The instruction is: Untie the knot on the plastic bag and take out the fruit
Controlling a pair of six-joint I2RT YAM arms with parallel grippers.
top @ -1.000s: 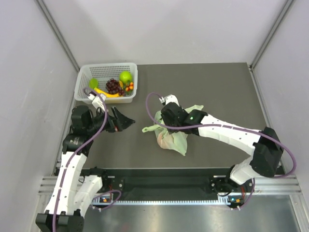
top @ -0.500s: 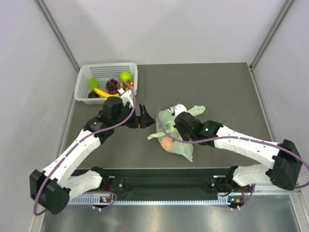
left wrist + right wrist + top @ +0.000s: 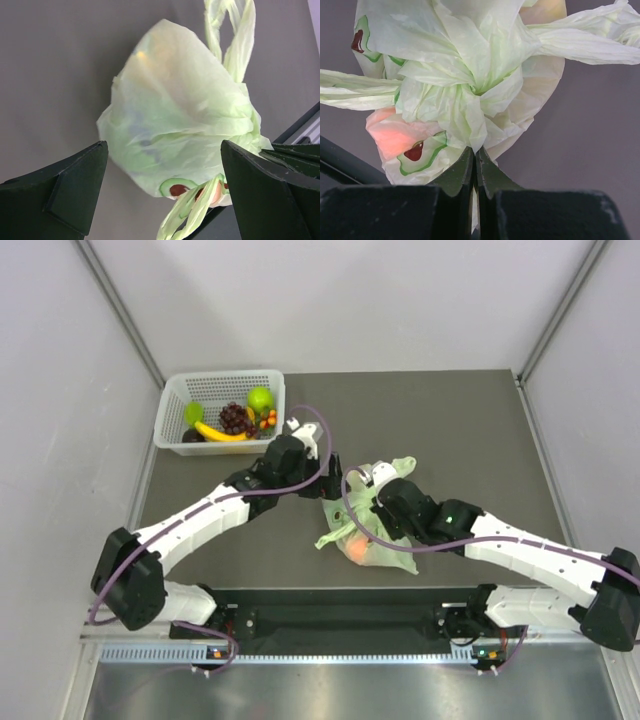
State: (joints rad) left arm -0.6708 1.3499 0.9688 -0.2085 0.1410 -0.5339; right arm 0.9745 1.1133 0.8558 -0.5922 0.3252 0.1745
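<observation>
Top external view: the bag [image 3: 372,532] lies on the table [image 3: 450,420], right of the basket [image 3: 222,375] and nearer the arm bases, well apart from it. It is a bunched, crinkled, translucent pale green bundle.

Right wrist view: the knot [image 3: 470,97] is tight and intact, and sits at the middle of the bundle. Twisted handle ends [image 3: 580,45] run out from it to both sides. The film carries printed green rings with dark red centres. A pinkish-orange fruit [image 3: 390,137] shows through the film beside the knot; something yellowish-orange shows faintly at the top, to the upper right of the knot.

The right gripper [image 3: 474,165] has its fingers pressed together on a fold of plastic hanging from the knot.

Left wrist view: the left gripper [image 3: 165,170] is spread wide and holds nothing, with one finger on each side of the bag's rounded body. Contact with the film cannot be determined. In the top view this gripper is at the bag's side facing the basket.
</observation>
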